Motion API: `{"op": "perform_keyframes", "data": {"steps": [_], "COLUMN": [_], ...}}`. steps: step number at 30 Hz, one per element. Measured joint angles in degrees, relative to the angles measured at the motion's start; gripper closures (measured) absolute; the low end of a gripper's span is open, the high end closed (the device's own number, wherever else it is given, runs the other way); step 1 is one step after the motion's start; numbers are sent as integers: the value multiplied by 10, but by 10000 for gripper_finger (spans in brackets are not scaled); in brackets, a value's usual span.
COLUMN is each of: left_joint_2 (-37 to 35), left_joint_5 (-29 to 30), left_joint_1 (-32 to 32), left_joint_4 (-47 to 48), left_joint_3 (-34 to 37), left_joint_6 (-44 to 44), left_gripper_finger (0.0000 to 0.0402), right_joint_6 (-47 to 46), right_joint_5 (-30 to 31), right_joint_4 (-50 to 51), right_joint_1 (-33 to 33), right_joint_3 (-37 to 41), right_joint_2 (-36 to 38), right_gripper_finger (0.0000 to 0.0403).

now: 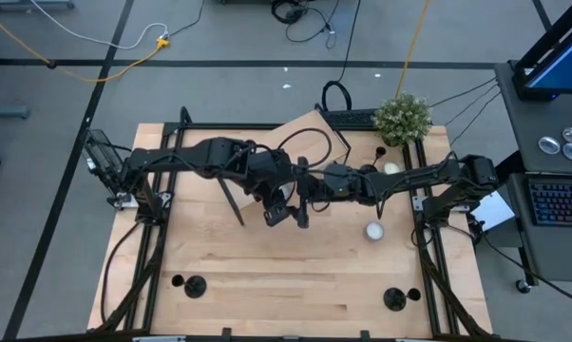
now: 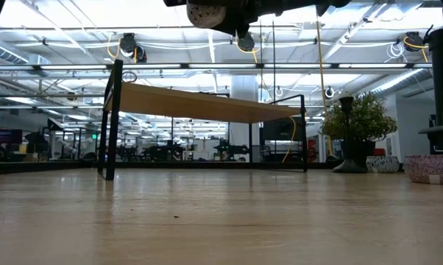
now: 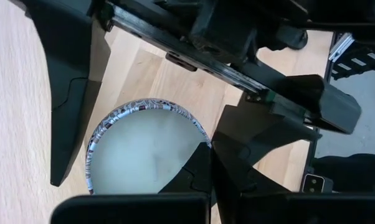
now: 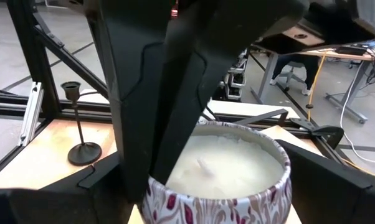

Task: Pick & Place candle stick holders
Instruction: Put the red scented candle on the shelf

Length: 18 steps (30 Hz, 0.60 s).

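My two grippers meet over the table's middle, around a candle in a patterned tin [image 3: 144,149], white wax up. It also shows in the right wrist view [image 4: 225,168] and high in the low view [image 2: 205,13], clear of the table. My left gripper [image 1: 278,213] and my right gripper [image 1: 310,194] are both shut on it. Two black candle stick holders stand on their disc bases near the front edge, one left [image 1: 193,284], one right [image 1: 393,298]. The right wrist view shows one [image 4: 79,127]. A third [image 2: 346,132] stands by the plant. My left gripper comes from above, fingers pointing down. One finger [image 3: 69,93] lies at the tin's outer wall [image 3: 91,158]. The other [image 3: 194,180] stands just inside the same rim and hides the contact there. The tin is upright and lifted clear. My right gripper comes level from the table's right side. Its two fingers [image 4: 106,180] stand against opposite sides of the tin's patterned wall [image 4: 153,202]. The tin sits upright between them, clear of the table.
A slanted wooden board on black legs [image 1: 305,133] stands at the back centre. A potted plant [image 1: 402,116] stands at the back right. Two small white tealights lie on the right half, one [image 1: 373,231] nearer, one [image 1: 390,168] by the plant. Black frame rails run along both sides.
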<state>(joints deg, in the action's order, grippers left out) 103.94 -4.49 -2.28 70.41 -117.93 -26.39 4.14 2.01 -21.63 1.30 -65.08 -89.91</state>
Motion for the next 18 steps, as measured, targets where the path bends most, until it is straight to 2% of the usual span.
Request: {"op": "perform_keyframes", "data": {"steps": [3,9,18], "left_joint_2": [0,0,0], "left_joint_5": [0,0,-2], "left_joint_1": [4,7,14], "left_joint_4": [1,0,1], "left_joint_3": [0,0,0], "left_joint_6": [1,6,11], "left_gripper_finger": [401,401,401], "right_joint_6": [0,-2,-4], "right_joint_5": [2,0,11], "right_joint_4": [0,2,3], "right_joint_1": [0,0,-1], "right_joint_3": [0,0,0], "right_joint_2": [0,0,0], "right_gripper_finger": [74,113,101]}}
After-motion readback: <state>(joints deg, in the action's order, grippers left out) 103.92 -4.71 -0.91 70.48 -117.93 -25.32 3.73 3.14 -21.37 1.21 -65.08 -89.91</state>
